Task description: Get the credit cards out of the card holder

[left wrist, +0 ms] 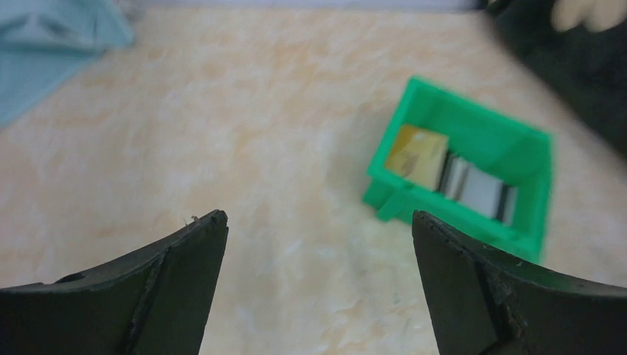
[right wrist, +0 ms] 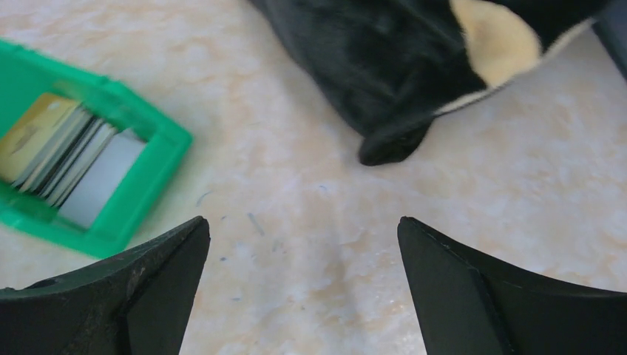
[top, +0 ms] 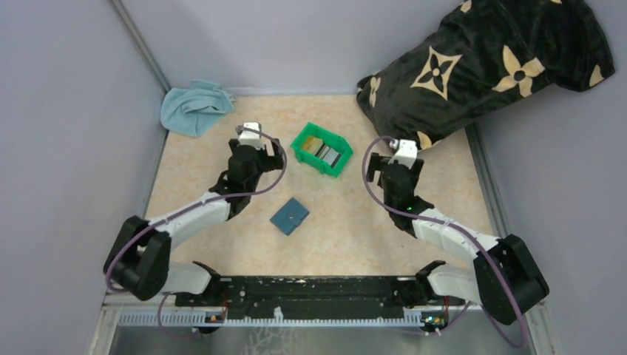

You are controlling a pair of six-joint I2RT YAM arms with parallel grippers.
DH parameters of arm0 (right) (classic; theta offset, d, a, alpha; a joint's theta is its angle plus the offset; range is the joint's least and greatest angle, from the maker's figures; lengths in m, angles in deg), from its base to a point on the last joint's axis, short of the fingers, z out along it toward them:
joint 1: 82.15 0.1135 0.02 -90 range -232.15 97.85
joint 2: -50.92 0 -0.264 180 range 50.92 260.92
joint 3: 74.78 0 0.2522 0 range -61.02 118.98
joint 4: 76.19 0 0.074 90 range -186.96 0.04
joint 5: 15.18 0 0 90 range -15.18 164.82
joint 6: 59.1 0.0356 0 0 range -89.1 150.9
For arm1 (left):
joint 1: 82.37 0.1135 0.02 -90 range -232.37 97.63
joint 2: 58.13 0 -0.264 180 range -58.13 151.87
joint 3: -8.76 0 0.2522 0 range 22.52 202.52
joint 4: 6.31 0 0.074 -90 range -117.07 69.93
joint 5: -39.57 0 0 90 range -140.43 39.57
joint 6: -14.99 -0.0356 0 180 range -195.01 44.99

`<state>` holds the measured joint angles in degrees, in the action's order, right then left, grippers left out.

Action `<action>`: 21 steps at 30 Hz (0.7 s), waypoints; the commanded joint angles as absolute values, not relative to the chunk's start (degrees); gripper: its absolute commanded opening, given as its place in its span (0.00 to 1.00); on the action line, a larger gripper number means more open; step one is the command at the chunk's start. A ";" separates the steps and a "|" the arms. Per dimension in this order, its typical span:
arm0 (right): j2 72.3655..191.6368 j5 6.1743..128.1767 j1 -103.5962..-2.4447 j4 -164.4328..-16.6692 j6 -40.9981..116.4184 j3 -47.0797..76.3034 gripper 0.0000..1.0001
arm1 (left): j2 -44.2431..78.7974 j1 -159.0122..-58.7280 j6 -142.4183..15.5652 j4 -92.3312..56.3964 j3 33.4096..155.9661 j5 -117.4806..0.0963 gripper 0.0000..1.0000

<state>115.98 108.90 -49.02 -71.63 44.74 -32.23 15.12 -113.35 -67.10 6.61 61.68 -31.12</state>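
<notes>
The card holder, a small teal-blue wallet, lies folded shut on the table between the two arms; neither wrist view shows it. Several credit cards stand on edge inside the green bin, a tan one at the left end and grey and dark ones beside it. My left gripper hovers open left of the bin, with only bare table between its fingers. My right gripper hovers open right of the bin, equally empty.
A light blue cloth lies crumpled in the far left corner. A black cushion with beige flower shapes fills the far right corner, and its tip reaches close to my right gripper. Grey walls enclose the table.
</notes>
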 commanded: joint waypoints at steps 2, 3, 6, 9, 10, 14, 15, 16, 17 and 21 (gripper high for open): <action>119.43 115.83 -51.74 -74.99 51.10 -24.95 0.98 | 25.11 -112.61 -57.14 -6.29 63.61 -19.82 1.00; 120.52 114.97 -51.80 -76.27 49.97 -23.98 0.91 | 26.31 -112.68 -55.32 -8.77 65.07 -21.90 1.00; 123.25 111.31 -51.90 -77.90 50.12 -23.15 0.62 | 28.39 -111.97 -52.04 -12.35 68.15 -28.79 1.00; 124.83 105.42 -52.40 -76.29 50.66 -23.92 0.35 | 27.83 -108.86 -51.67 -9.37 66.74 -38.20 1.00; 125.46 103.58 -52.62 -75.21 50.71 -24.41 0.27 | 27.71 -107.72 -51.54 -7.50 65.70 -41.56 1.00; 128.52 103.11 -52.86 -73.76 51.94 -25.27 0.00 | 28.30 -105.17 -49.21 -1.34 62.16 -50.21 0.54; 129.38 104.31 -52.88 -73.32 52.03 -25.71 0.00 | 29.02 -105.13 -47.89 -1.17 62.62 -50.31 0.27; 130.13 105.14 -52.88 -72.49 52.21 -26.22 0.03 | 29.89 -105.06 -46.51 -2.03 63.89 -50.39 0.07; 130.86 105.84 -52.88 -71.48 52.32 -27.01 0.15 | 31.13 -105.11 -44.76 -4.20 65.94 -50.56 0.03; 132.57 108.30 -52.88 -70.89 53.28 -28.13 0.57 | 34.23 -105.89 -37.36 -5.74 70.86 -51.60 0.54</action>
<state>131.39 105.19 -52.48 -74.40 52.00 -27.37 32.19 -105.13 -45.97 -6.47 66.37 -47.49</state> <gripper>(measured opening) 0.480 0.315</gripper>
